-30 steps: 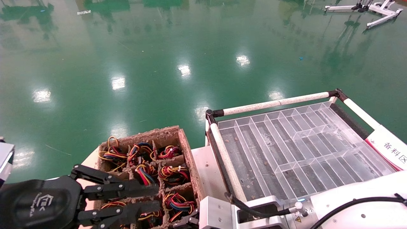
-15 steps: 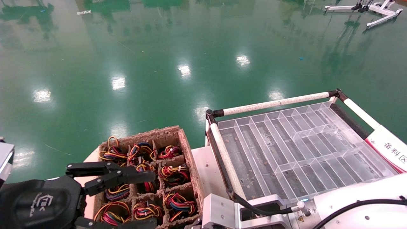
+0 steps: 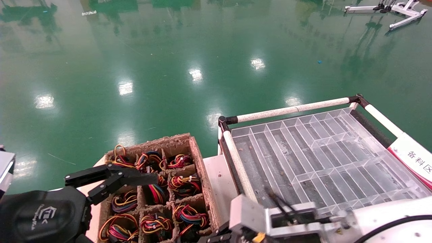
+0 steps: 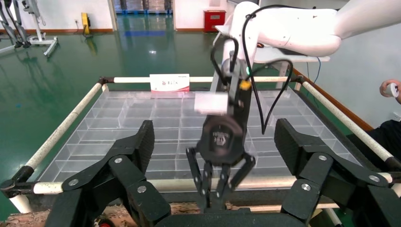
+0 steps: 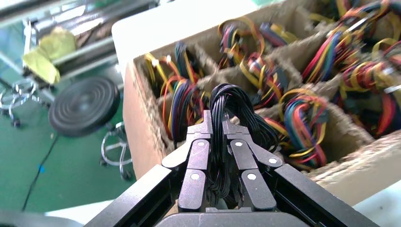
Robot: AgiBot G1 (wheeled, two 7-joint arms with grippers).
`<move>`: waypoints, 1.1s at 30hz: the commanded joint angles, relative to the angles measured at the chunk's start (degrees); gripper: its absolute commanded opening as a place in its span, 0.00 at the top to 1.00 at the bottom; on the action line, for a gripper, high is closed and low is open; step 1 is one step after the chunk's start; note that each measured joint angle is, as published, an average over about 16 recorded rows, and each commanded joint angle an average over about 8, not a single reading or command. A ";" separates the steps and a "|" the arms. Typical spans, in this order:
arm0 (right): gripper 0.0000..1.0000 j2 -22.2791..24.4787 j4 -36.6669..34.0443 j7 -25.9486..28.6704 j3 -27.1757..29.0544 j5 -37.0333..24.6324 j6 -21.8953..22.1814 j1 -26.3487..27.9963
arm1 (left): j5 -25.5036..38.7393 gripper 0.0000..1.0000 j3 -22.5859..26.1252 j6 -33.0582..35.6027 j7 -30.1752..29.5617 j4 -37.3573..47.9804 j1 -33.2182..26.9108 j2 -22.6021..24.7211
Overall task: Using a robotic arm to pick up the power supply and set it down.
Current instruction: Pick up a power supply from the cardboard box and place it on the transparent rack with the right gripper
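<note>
My right gripper (image 5: 215,124) is shut on a thick bundle of black cord (image 5: 236,106), the power supply's cord; its metal body is hidden behind the fingers. The gripper hangs over the near compartments of the cardboard box (image 5: 142,118). The left wrist view shows the same robotic arm (image 4: 293,23), white with a looped black cable, pointing its gripper (image 4: 215,191) down at the box edge. In the head view its wrist (image 3: 287,219) sits at the bottom edge. My left gripper (image 4: 215,137) is open wide and holds nothing; its upper finger (image 3: 111,176) reaches over the box from the lower left.
The cardboard box (image 3: 199,162) is split into compartments holding coils of red, yellow and blue wires (image 3: 184,185). To its right lies a clear divided tray (image 3: 320,158) framed by white tube rails (image 3: 293,108), with a white sign (image 3: 411,157) at its right. Beyond is green floor.
My left gripper's jaws have spread from a narrow gap to wide open, the upper finger rising. The right wrist has shifted right and slightly up and shows blurred.
</note>
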 commanded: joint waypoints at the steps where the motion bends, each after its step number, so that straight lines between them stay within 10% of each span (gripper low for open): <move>1: 1.00 0.65 -0.02 -0.07 0.87 1.67 0.00 -0.50 | 0.00 0.00 0.00 0.00 0.00 0.00 0.00 0.00; 16: 1.00 5.48 -1.09 0.15 12.68 21.43 -0.59 1.12 | -0.02 0.00 0.03 -0.01 0.02 0.00 -0.01 -0.01; 33: 1.00 -0.15 -27.38 -5.95 10.38 15.66 -7.18 22.72 | -0.04 0.00 0.06 -0.03 0.03 0.00 -0.01 -0.02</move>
